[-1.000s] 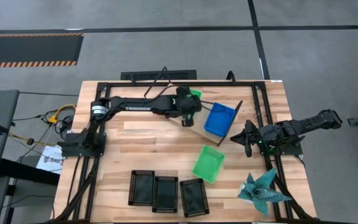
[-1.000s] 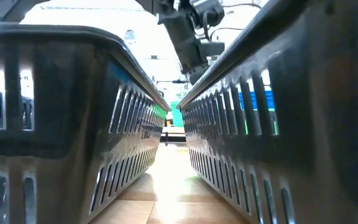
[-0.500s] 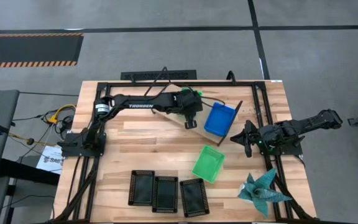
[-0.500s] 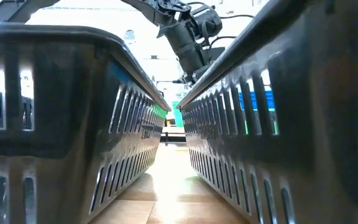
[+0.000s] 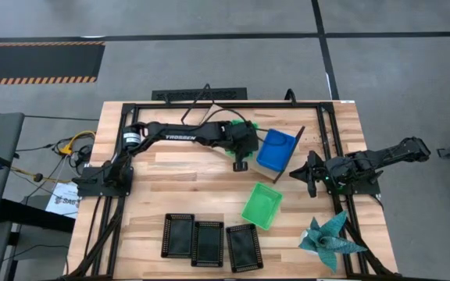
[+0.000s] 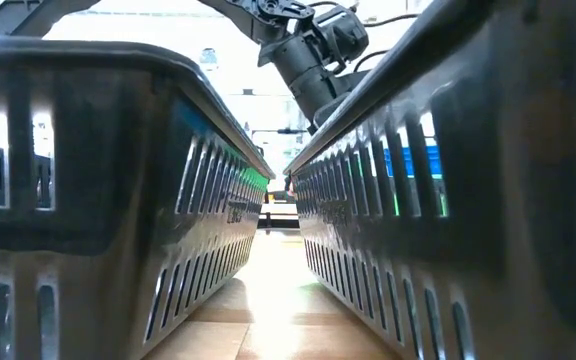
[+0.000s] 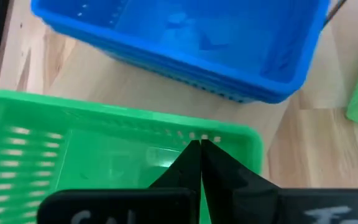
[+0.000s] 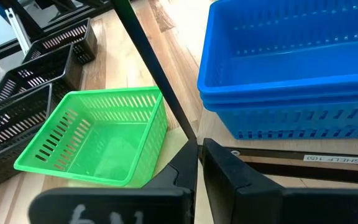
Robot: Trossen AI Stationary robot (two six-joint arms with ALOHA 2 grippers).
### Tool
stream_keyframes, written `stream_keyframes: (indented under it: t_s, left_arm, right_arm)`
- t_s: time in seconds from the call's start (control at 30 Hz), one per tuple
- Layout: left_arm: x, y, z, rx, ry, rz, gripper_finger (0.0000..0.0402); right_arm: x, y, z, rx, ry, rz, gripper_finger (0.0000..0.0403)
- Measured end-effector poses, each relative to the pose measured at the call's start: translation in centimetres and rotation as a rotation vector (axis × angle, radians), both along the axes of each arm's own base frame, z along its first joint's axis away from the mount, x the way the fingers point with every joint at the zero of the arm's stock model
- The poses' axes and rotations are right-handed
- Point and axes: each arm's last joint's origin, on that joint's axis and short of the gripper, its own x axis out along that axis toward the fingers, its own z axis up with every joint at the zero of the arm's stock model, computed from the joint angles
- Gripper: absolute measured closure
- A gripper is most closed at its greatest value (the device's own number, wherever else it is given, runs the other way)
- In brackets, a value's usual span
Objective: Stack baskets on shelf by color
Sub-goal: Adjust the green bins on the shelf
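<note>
Left gripper [image 5: 241, 162], fingers shut and empty, above a green basket, beside blue stack [image 5: 276, 150] on shelf [image 5: 297, 156]. Right gripper [image 5: 303, 173] nearly shut, empty, idle. Remaining: 2nd green basket [image 5: 262, 206], 3 black baskets [image 5: 208, 242] on counter [image 5: 178, 187].

- Blue baskets [image 5: 276, 149]: nested stack, open side up, on the shelf [image 5: 297, 154] at about 1 o'clock from the table's middle.
- Green basket [image 5: 262, 205]: upright and empty, alone on the table at 6 o'clock from the blue stack.
- Second green basket [image 7: 92, 149]: beside the blue stack, at its 9 o'clock.
- Black baskets [image 5: 209, 242]: three side by side in a row at 6 o'clock.
</note>
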Motion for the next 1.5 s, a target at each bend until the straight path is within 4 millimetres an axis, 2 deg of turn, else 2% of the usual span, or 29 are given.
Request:
stream_keyframes:
  t_s: [0.27, 0.4, 0.63, 0.73, 0.83, 0.97, 1.1, 1.33, 1.5]
  left_arm:
    - [0.2, -1.8, 0.0, 0.027, 0.01, -0.084, 0.0401]
    - [0.2, -2.5, 0.3, 0.094, 0.032, -0.049, 0.0401]
    - [-0.1, -4.0, 4.8, 0.194, 0.083, 0.065, 0.0401]
    - [-1.0, -5.2, 6.9, 0.153, 0.138, 0.097, 0.0401]
    - [-2.4, -6.8, 7.8, 0.076, 0.267, 0.078, 0.0402]
    - [-3.2, -8.6, 6.8, 0.02, 0.365, 0.027, 0.0402]
    - [-2.8, -9.1, 4.5, 0.013, 0.361, 0.023, 0.0401]
    - [-3.2, -7.5, 0.1, 0.069, 0.409, 0.095, 0.0401]
    - [-3.4, -5.9, -0.6, 0.185, 0.42, 0.168, 0.0401]
  right_arm:
    - [0.0, 0.0, 0.0, 0.0, 0.0, 0.0, 0.0352]
    - [0.0, 0.0, 0.0, 0.0, 0.0, 0.0, 0.0352]
    - [0.0, 0.0, 0.0, 0.0, 0.0, 0.0, 0.0352]
    - [0.0, 0.0, 0.0, 0.0, 0.0, 0.0, 0.0352]
    - [0.0, 0.0, 0.0, -0.004, 0.0, 0.002, 0.0352]
    - [0.0, 0.0, 0.0, -0.008, 0.001, 0.004, 0.0352]
    - [0.0, 0.0, 0.0, -0.008, 0.001, 0.004, 0.0352]
    - [0.0, 0.0, 0.0, -0.008, 0.001, 0.004, 0.0352]
    - [0.0, 0.0, 0.0, -0.008, 0.001, 0.004, 0.0352]
